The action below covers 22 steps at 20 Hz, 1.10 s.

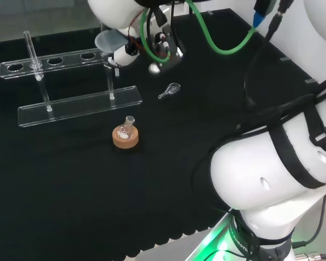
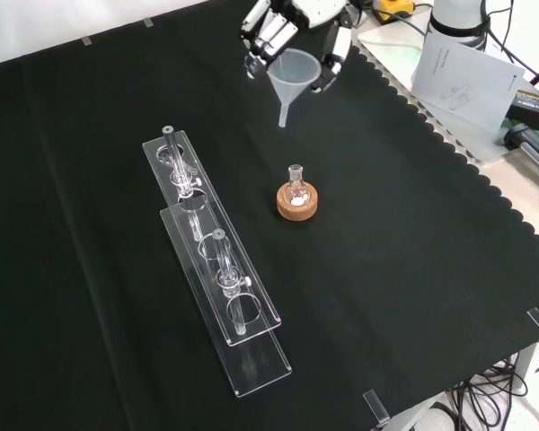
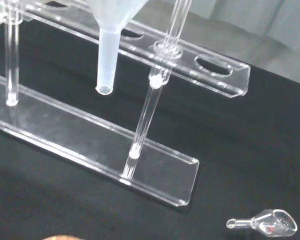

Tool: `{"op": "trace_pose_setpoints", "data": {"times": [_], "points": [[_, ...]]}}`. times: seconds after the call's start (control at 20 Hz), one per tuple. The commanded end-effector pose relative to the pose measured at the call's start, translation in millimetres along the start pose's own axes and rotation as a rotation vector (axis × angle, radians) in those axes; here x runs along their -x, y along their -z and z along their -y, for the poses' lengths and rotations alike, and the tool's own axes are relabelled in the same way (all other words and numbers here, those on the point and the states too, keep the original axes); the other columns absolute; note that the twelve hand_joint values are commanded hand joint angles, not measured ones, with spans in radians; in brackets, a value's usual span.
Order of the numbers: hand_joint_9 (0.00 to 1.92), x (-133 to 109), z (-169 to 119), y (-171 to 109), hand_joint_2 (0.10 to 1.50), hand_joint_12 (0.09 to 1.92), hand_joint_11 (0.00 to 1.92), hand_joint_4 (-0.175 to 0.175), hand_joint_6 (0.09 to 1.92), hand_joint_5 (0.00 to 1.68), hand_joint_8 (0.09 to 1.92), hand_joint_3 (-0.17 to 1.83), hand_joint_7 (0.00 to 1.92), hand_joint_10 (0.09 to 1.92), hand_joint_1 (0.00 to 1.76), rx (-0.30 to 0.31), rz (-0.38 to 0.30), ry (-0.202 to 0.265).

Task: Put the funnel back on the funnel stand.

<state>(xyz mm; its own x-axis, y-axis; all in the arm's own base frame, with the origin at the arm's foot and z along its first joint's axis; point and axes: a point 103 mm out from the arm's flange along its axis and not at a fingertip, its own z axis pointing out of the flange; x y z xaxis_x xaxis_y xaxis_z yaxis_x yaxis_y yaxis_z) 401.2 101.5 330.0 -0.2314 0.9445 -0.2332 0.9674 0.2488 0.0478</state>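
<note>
The hand (image 2: pixel 271 34) is shut on a clear plastic funnel (image 2: pixel 294 76), its fingers curled round the rim. The funnel hangs upright in the air, spout down. In the head view the funnel (image 1: pixel 108 42) is by the right end of the clear funnel stand's upper bar (image 1: pixel 54 61), with the hand (image 1: pixel 125 53) just right of it. In the front view the funnel stand (image 2: pixel 217 269) runs down the left, and the funnel is beyond and to the right of its far end. The wrist view shows the funnel's stem (image 3: pixel 107 55) close to the holed bar (image 3: pixel 210 70), above the base plate (image 3: pixel 90 145).
A small flask (image 2: pixel 296 187) stands on a cork ring (image 2: pixel 298 206) mid-cloth, below the funnel in the front view. A small glass scoop (image 1: pixel 170 89) lies on the cloth right of the stand in the head view. Papers and devices (image 2: pixel 463 72) sit past the cloth's scalloped edge.
</note>
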Motion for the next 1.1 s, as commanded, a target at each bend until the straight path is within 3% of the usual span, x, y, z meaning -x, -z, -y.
{"op": "trace_pose_setpoints", "data": {"times": [0.05,0.55,1.1], "points": [[1.15,25.8,-21.9,2.5,0.89,1.21,0.67,0.003,0.58,0.86,0.63,0.49,0.82,0.41,0.69,-0.005,-0.027,-0.039],[1.15,62.8,-75.7,8.4,0.88,1.21,0.67,0.002,0.59,0.85,0.64,0.5,0.82,0.41,0.69,0.028,-0.063,-0.068],[1.15,80.4,-130.4,-20.6,0.88,1.21,0.67,0.002,0.6,0.85,0.64,0.5,0.82,0.41,0.69,-0.003,-0.074,-0.043]]}}
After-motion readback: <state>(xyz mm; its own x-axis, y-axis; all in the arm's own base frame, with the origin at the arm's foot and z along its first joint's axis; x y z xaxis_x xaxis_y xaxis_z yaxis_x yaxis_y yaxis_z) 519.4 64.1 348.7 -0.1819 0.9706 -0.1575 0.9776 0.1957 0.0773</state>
